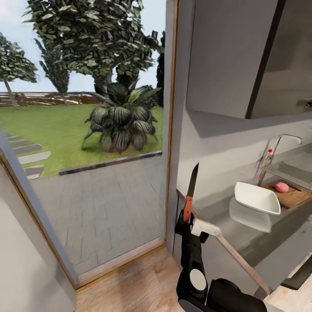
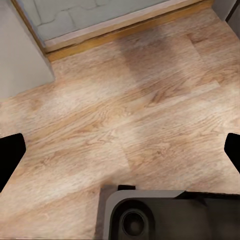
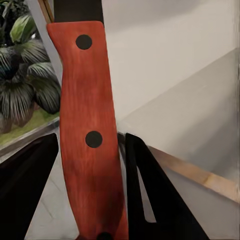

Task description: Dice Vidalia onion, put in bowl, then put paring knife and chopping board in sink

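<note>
Cams: head high, both wrists low.
Head faces the glass door, countertop (image 1: 260, 242) at right. Left wrist looks straight down at wood floor (image 2: 130, 115), close. Right wrist hugs paring knife (image 3: 90, 135); shares door-side plant (image 1: 121, 117) with head.

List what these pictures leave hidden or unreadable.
- Head view: the sink basin's inside is cut off by the picture's edge and too foreshortened to read.
- Head view: the chopping board runs off the edge behind the Vidalia onion.
- Right wrist view: the paring knife blade is cropped at the picture's edge.
</note>
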You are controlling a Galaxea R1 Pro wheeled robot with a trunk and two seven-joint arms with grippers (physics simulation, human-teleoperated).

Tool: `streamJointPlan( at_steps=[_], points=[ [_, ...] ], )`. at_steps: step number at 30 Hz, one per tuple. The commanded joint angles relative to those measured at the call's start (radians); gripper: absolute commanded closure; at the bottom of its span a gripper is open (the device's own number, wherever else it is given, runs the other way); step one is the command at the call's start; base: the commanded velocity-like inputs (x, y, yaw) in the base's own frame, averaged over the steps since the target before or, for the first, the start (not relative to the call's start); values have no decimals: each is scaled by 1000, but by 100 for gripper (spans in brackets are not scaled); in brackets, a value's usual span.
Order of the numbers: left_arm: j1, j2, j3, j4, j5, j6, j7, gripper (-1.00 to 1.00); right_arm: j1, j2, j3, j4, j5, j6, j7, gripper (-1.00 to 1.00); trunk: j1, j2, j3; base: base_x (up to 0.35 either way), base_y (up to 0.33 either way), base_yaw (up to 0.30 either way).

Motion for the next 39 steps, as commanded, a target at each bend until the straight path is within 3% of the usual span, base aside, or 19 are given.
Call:
streamJointPlan(
  at_steps=[1,20,29,39],
  points=[
    [0,1,-7,-1,9,-2,5,-100,-2,-1,2,-1,-5,-9,-3,100,0,-1,-1,-332,0,0],
    [0,1,-7,-1,9,-1,5,-100,-2,0,4,0,-5,-9,-1,100,0,-1,-1,-331,-3,0],
    [0,1,-7,0,9,0,5,-100,-2,1,5,2,-4,-9,-1,100,0,-1,-1,-29,-109,0],
    [0,1,-7,0,9,0,5,-100,-2,1,5,2,-4,-9,-1,100,0,-1,-1,0,-276,0]
  ],
)
